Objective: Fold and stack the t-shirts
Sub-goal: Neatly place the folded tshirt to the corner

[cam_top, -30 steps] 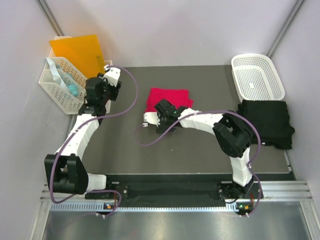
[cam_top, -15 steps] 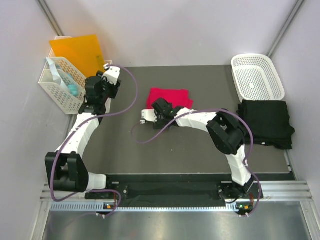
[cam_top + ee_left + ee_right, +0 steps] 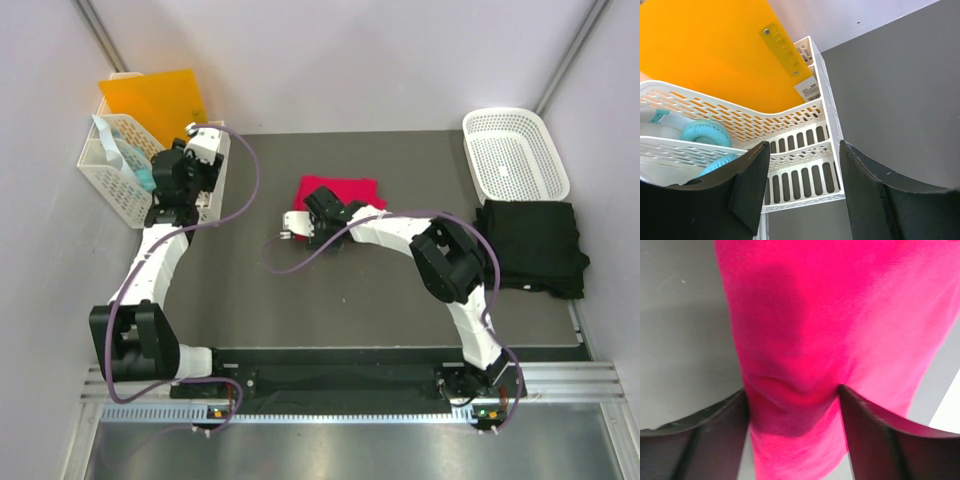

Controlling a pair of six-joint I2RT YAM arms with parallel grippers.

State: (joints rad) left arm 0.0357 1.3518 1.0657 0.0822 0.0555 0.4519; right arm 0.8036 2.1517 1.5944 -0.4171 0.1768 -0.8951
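Right gripper [image 3: 792, 405] closing on a bunched edge of the folded red shirt [image 3: 338, 192] mid-table, probably to carry it onto the black shirt [image 3: 532, 245] at right; left gripper [image 3: 805, 190] open, empty, moving over the basket's right end.

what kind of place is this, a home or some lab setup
Most likely a lab test cell, not a home: two robot arms bolted to a metal rail at the edge of a dark grey table, plain pale walls enclosing it, and staged props such as a white lattice basket.
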